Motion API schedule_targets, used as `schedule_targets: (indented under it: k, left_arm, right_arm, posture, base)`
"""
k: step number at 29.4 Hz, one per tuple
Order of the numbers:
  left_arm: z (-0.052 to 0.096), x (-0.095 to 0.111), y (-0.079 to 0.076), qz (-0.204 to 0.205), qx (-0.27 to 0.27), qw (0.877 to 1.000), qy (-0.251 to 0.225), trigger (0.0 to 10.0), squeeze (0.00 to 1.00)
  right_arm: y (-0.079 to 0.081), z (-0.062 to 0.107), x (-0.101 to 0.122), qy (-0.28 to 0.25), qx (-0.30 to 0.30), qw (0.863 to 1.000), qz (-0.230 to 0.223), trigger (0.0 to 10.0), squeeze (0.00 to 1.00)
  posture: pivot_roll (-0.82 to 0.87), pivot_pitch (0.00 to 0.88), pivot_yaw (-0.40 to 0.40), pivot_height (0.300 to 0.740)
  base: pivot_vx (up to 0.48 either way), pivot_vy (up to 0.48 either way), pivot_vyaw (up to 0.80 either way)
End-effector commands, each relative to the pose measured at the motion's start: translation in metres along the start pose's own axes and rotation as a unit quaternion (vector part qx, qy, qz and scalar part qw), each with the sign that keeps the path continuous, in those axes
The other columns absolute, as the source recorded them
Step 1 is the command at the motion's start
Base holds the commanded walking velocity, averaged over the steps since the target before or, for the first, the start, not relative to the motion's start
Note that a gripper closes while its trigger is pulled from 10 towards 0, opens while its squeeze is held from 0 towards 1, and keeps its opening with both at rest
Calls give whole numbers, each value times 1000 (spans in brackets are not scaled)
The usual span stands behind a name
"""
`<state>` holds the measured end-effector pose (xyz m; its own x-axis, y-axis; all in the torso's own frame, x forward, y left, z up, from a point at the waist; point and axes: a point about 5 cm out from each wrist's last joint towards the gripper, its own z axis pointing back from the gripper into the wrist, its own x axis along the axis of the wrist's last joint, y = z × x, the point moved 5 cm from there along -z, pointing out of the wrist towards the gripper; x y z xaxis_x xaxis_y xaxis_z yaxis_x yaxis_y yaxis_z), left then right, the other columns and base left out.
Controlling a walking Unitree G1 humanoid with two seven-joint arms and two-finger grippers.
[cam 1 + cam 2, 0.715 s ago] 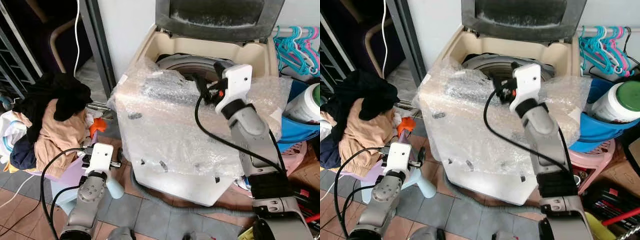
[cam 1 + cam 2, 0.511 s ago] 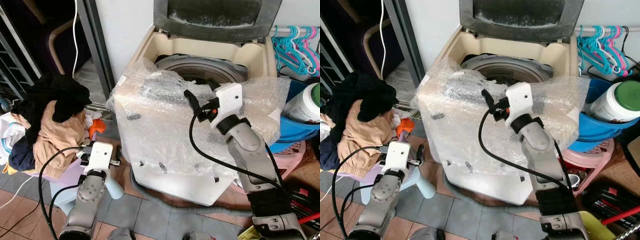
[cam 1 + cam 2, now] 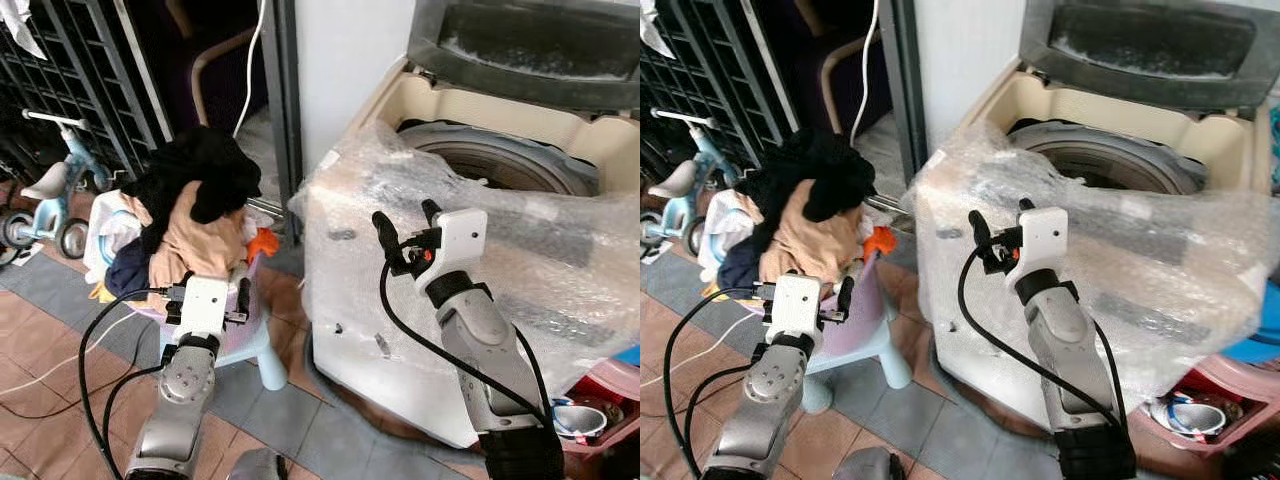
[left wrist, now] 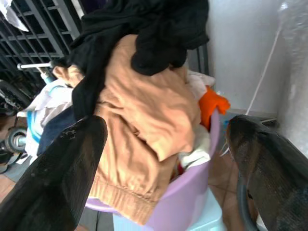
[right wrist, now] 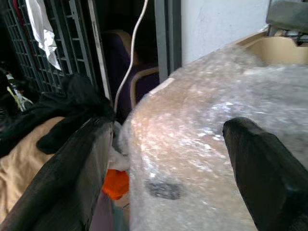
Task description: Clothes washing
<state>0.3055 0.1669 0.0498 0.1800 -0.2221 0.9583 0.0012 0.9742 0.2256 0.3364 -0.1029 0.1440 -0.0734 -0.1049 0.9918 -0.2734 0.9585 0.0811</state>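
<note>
— Both sets of jaws spread wide, empty?
— Yes. Left gripper (image 4: pixel 163 159) faces the clothes pile (image 3: pixel 190 215) in the purple basket (image 4: pixel 187 202); right gripper (image 3: pixel 405 225) hovers before the bubble-wrapped washing machine (image 3: pixel 480 270), lid up.

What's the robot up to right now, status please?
Both grippers open, empty: left gripper near the laundry pile, right gripper before the bubble-wrapped washer. Lid up.

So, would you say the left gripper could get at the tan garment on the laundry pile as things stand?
Probably yes. The left gripper is open and points straight at the tan garment, which lies exposed on the pile in the purple basket. Nothing sits between them; only the black clothing drapes over its top.
</note>
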Motion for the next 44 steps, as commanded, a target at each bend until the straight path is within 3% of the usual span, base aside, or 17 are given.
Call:
schedule_targets:
  k: [1, 6, 9, 14, 16, 18, 20, 26, 29, 44]
  left_arm:
    - [-5, 12, -1, 4, 2, 1000, -14, 10000, 0]
    - [-5, 18, 4, 15, 21, 999, -21, 10000, 0]
    - [-5, 20, 5, 19, 22, 999, -24, 10000, 0]
    - [-3, 27, 11, 17, 32, 998, -43, 10000, 0]
    - [-2, 30, 12, 17, 32, 998, -51, 10000, 0]
    - [-2, 32, 12, 15, 34, 998, -52, 10000, 0]
    - [-1, 32, 12, 14, 34, 998, -52, 10000, 0]
    - [0, 32, 11, 18, 29, 998, -51, 10000, 0]
    - [0, 32, 9, 20, 24, 998, -51, 10000, 0]
    - [-2, 29, 6, 29, 22, 998, -44, 10000, 0]
  right_arm:
    - [-19, 2, -2, 10, -37, 999, 8, 10000, 0]
    - [-38, 3, -14, 39, -91, 995, -9, 10000, 0]
    - [-39, 3, -16, 45, -95, 994, -14, 10000, 0]
    - [-37, 1, -13, 39, -87, 995, -13, 10000, 0]
    - [-36, -2, -12, 45, -95, 994, 37, 10000, 0]
    - [-33, -2, -13, 47, -90, 994, 46, 10000, 0]
    - [-23, -4, -15, 46, -63, 997, 9, 10000, 0]
    - [-11, -3, -16, 36, -42, 998, 22, 10000, 0]
    - [-3, -2, -21, 56, -8, 998, 11, 10000, 0]
    - [-3, -5, -16, 41, 8, 999, 18, 10000, 0]
  posture:
    - [-58, 0, 58, 740]
    - [-46, 0, 45, 740]
    - [-45, 0, 45, 740]
    - [-38, 0, 40, 740]
    - [-34, 0, 39, 740]
    - [-32, 0, 38, 740]
    - [-32, 0, 38, 740]
    - [-35, 0, 36, 740]
    - [-34, 0, 34, 740]
    - [-33, 0, 31, 740]
  base:
    - [0, 480, 0]
    - [0, 480, 0]
    - [0, 480, 0]
    - [0, 192, 0]
    - [0, 0, 0]
    - [0, 0, 0]
    - [0, 0, 0]
    - [0, 0, 0]
    - [0, 0, 0]
    - [321, 207, 498]
